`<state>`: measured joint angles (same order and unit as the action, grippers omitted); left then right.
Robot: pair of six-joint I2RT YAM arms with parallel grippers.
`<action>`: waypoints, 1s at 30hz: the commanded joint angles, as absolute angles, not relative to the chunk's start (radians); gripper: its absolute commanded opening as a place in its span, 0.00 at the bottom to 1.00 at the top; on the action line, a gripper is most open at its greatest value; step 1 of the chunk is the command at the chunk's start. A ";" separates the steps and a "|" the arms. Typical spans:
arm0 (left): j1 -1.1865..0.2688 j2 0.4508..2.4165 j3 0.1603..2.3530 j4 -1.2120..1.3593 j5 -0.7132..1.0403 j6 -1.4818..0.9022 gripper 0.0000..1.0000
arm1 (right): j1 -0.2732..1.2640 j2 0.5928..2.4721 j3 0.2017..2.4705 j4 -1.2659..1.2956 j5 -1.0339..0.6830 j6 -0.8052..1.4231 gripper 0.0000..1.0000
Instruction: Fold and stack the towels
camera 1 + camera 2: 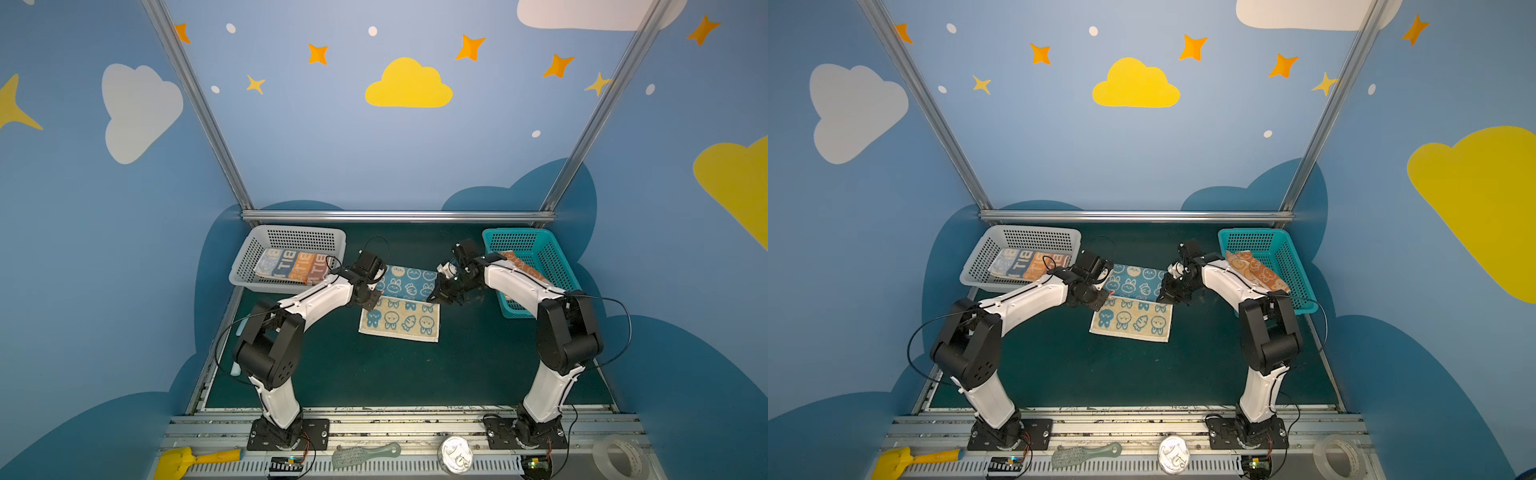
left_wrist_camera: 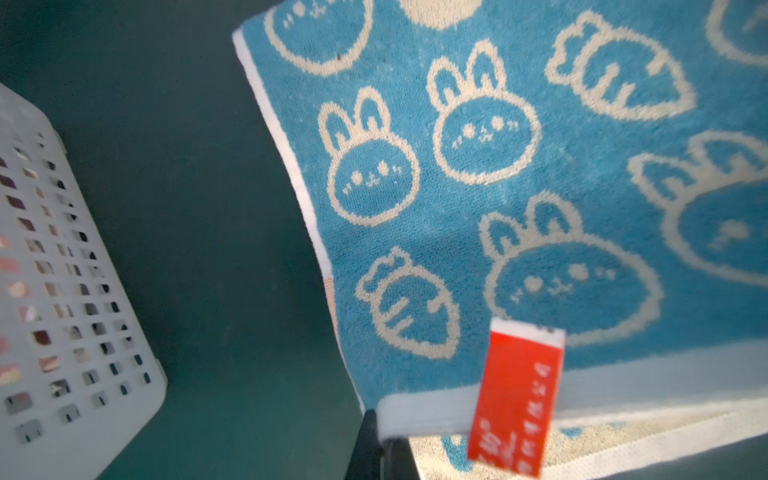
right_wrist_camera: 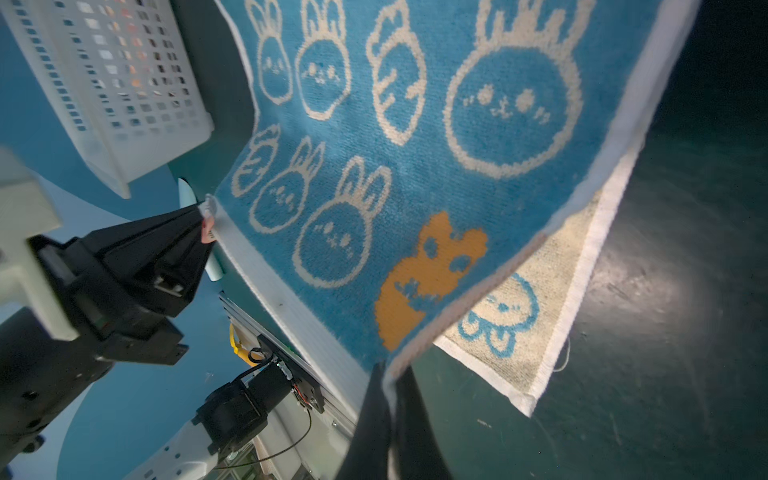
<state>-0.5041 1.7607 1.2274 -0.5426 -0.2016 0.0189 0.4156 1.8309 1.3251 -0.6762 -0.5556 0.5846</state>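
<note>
Table, centre: blue towel is found half-folded, blue flap raised over the cream side. Striped towel lies at 10 o'clock, orange towel at 2 o'clock. Flap corners are clamped by left gripper and right gripper. Both corners are best carried evenly toward 6 o'clock, with hems matched before release.

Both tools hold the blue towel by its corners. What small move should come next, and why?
Probably carry both corners toward the near edge: the left tool and right tool pinch the towel by its raised edge, and its cream half lies uncovered.
</note>
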 commanded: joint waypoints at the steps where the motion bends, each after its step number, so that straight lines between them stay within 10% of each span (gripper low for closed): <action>1: -0.509 1.742 1.204 -0.603 -0.260 -0.018 0.03 | 0.420 1.824 1.261 -0.690 -0.487 0.607 0.00; 30: -0.630 1.813 1.276 -0.748 -0.338 -0.040 0.03 | 0.378 1.881 1.410 -0.816 -0.403 0.535 0.05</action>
